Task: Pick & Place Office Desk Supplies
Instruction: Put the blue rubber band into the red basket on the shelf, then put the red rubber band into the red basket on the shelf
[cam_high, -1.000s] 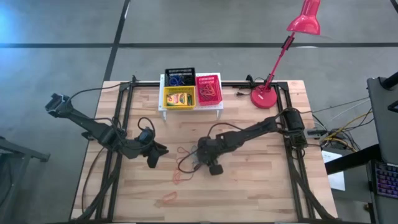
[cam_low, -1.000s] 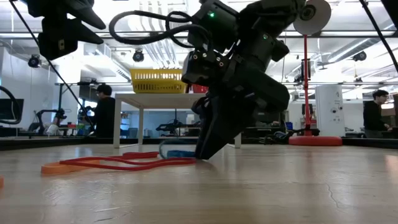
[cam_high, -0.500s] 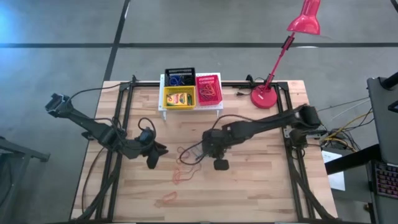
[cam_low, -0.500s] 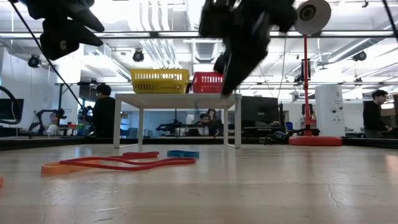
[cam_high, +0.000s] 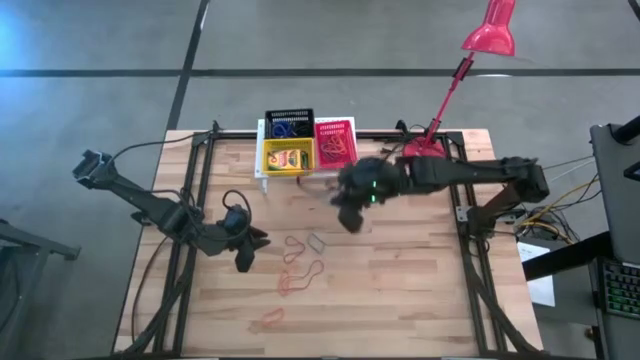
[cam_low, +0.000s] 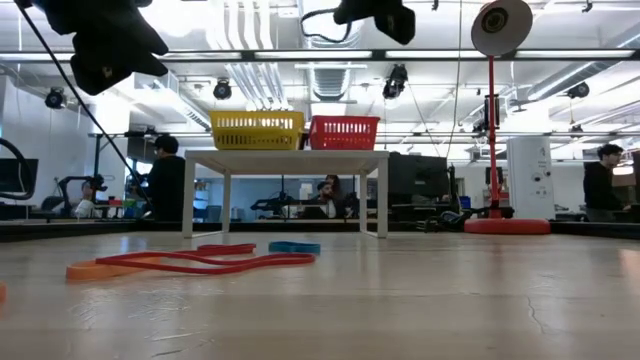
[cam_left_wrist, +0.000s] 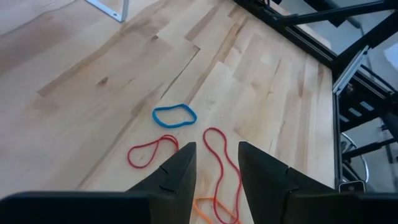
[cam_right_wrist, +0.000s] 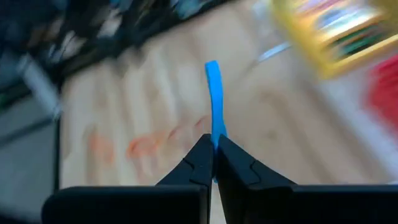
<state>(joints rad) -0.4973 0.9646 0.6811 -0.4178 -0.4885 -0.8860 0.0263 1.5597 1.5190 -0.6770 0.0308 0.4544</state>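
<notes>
Blue rubber band (cam_right_wrist: 213, 93) is now pinched in our right gripper (cam_right_wrist: 213, 163), which has lifted off the table toward the baskets (cam_high: 288, 155) at 12 o'clock; drop-off seems next. Left gripper (cam_left_wrist: 214, 163) waits, spread, at 9 o'clock.

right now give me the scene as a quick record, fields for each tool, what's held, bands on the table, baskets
left tool: open, well above the table, holding nothing
right tool: shut on a blue rubber band, raised near the stand
loose bands: red loops and a blue loop on the wood
baskets: black, yellow, red on the white stand
</notes>
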